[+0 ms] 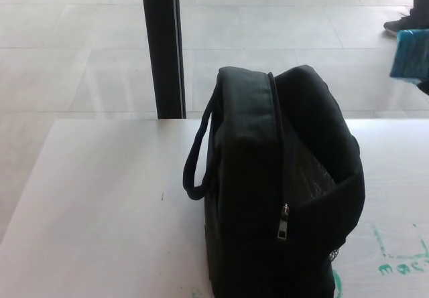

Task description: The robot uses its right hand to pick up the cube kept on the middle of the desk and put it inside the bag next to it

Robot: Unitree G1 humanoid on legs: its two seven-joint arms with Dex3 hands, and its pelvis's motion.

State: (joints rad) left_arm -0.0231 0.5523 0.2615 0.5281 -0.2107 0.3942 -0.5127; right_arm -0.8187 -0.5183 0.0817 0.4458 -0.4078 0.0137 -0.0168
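A black bag [281,191] is stood upright on the near middle of a white desk [100,204]. Its zip is drawn open along the top, and the right-hand side panel is sagged outward, so that a mesh-lined inside is exposed. A zip pull [284,222] is hung low on the near face. A loop handle [196,156] is arched out from the bag's left side. Green marker lines [402,254] are drawn on the desk at the near right, just beside the bag. A blue cube [410,54] is seen at the far right edge of the view, raised well above the desk and higher than the top of the bag, to its right and apart from it. The cube is partly cut off by the frame. Of the right hand [423,84] only a dark sliver is shown just under the cube at the frame edge; whether its fingers are clasped round the cube cannot be told. The left hand is not shown. Beyond the desk a black post [163,47] is stood on a pale tiled floor [67,57]. A dark shoe [401,23] is glimpsed at the far right corner.
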